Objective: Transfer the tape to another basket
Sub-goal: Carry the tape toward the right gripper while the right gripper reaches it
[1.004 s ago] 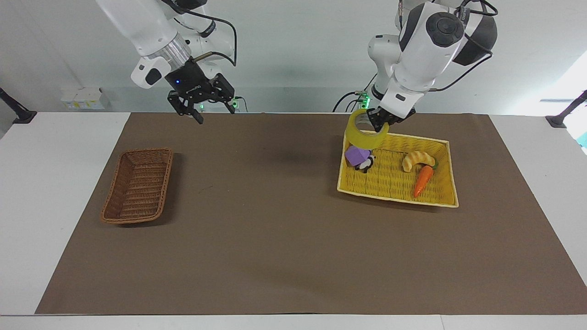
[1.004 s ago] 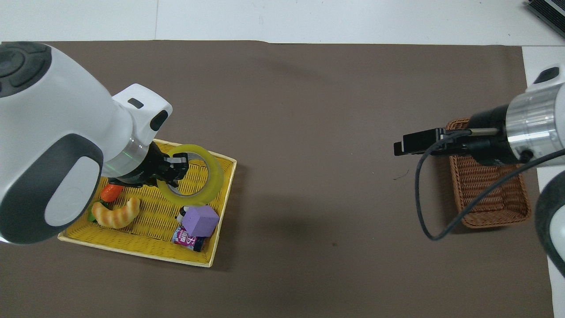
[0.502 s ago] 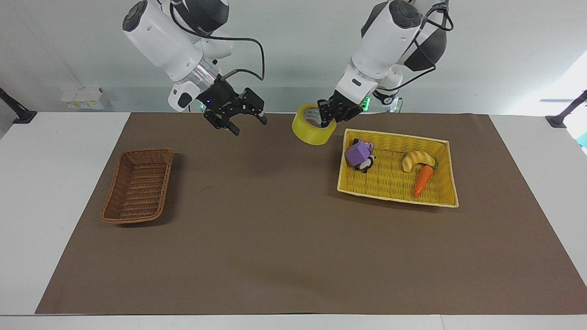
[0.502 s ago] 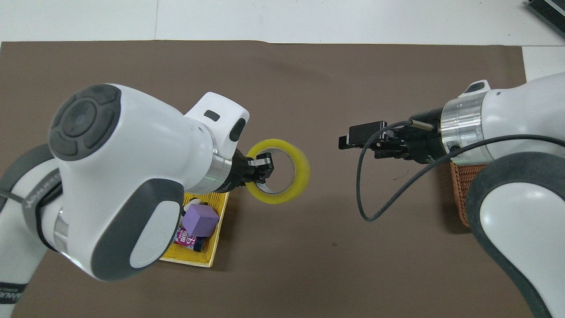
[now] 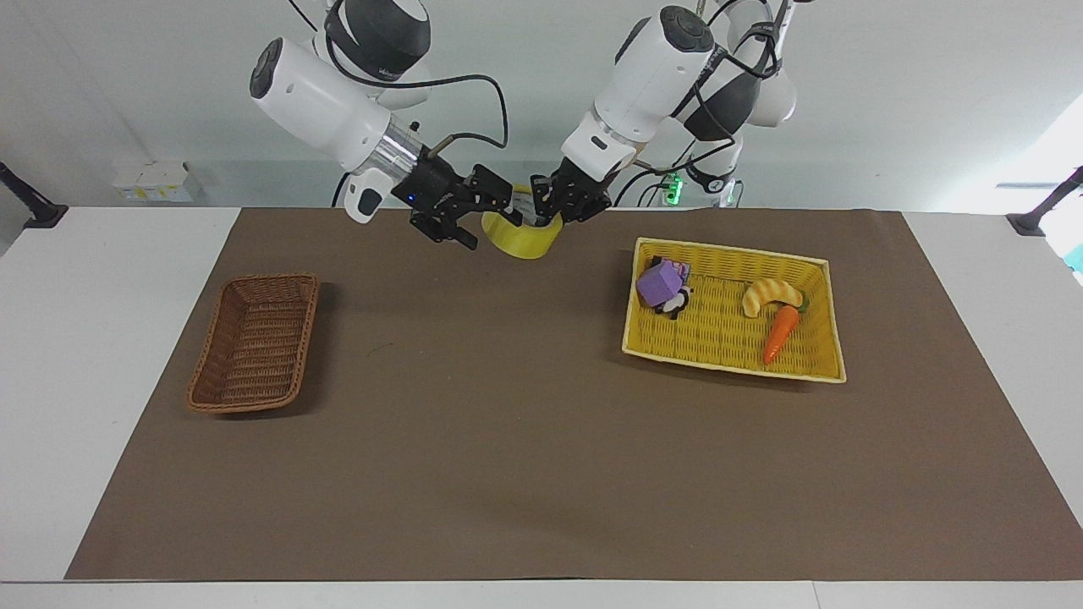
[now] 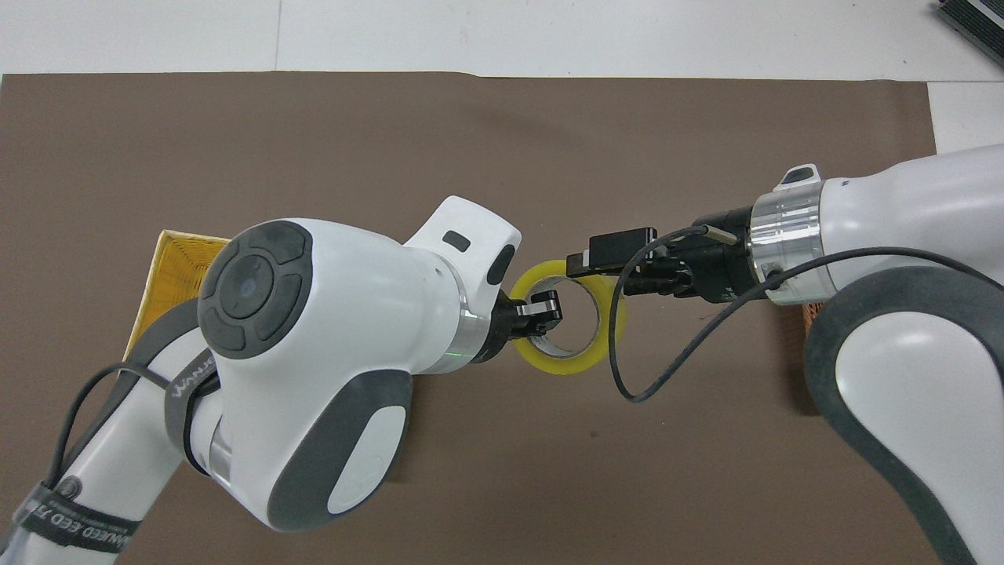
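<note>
Now clear of the yellow basket [image 5: 734, 369] altogether: carried out by the left gripper [image 5: 552, 208] within the last second, from above the purple block's corner to the air over bare mat, about midway between the two arms. Pinched across one wall of the tape [image 5: 523, 243], one finger inside the ring, one outside. Meanwhile swung in from the right arm's end and brought up to the roll's other side: the right gripper [image 5: 489, 222], fingers spread, seemingly straddling the wall across from the left grip. Cannot tell whether touching yet.

Reads as a handover just setting up, not a direct carry. Sensible, with the basket [image 5: 254, 347] sitting well away toward the right arm's end of the table and not yet holding anything. Transfer roughly half done, judging by position.

As for attitude: held nearly flat, hole facing up, core axis close to upright with a slight tilt. Seen from overhead [image 6: 571, 366] as an almost round ring. No true long axis on a ring; broad plane close to level, rim offered sideways to the incoming fingers. Still needed: right closing, left letting go.
</note>
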Robot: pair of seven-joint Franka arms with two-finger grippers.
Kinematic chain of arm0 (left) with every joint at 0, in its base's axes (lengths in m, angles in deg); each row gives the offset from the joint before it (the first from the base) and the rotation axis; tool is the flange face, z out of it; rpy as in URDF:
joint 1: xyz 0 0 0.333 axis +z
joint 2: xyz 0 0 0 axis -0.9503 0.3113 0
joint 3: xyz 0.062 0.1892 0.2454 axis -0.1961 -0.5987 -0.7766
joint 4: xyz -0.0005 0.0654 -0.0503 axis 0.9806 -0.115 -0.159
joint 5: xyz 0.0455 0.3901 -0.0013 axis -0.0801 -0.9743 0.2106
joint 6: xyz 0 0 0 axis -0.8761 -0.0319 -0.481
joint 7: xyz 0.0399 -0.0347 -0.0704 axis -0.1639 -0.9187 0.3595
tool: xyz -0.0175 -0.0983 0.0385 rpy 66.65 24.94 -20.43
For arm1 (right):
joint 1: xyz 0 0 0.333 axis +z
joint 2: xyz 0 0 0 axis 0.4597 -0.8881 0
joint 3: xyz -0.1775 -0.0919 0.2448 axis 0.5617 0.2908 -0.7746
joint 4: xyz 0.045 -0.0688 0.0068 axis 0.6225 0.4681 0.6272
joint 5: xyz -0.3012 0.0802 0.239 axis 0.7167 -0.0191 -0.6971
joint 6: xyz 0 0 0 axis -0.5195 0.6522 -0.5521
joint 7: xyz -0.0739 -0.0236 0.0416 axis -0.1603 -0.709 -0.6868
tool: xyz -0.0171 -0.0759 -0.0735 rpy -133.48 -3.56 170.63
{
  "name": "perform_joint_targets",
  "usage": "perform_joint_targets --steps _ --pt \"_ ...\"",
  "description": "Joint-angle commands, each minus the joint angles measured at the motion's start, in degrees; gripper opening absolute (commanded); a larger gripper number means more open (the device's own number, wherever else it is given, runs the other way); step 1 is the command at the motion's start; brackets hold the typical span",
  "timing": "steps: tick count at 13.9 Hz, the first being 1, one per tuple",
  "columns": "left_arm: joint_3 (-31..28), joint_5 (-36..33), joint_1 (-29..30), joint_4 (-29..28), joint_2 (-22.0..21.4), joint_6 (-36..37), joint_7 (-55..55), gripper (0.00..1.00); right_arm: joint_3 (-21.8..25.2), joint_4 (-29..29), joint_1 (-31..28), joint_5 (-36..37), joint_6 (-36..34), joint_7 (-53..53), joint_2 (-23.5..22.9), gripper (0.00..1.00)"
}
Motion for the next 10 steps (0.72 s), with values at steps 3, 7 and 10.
perform_joint_targets --steps 3,7,10 --pt "-1.03 3.35 -1.89 -0.08 -0.19 -6.49 -1.57 0.00 0.08 4.54 -0.78 -0.67 -0.99 -7.64 3.09 0.95" --pt "-1.03 3.44 -1.89 0.54 0.52 -10.01 -4.47 0.00 0.08 4.19 -0.43 0.91 -1.25 -8.25 3.00 0.36" --pt "-1.20 3.44 -1.46 0.63 0.61 -10.28 -4.47 0.78 0.08 3.67 -0.95 1.79 -1.96 -8.26 2.65 0.00"
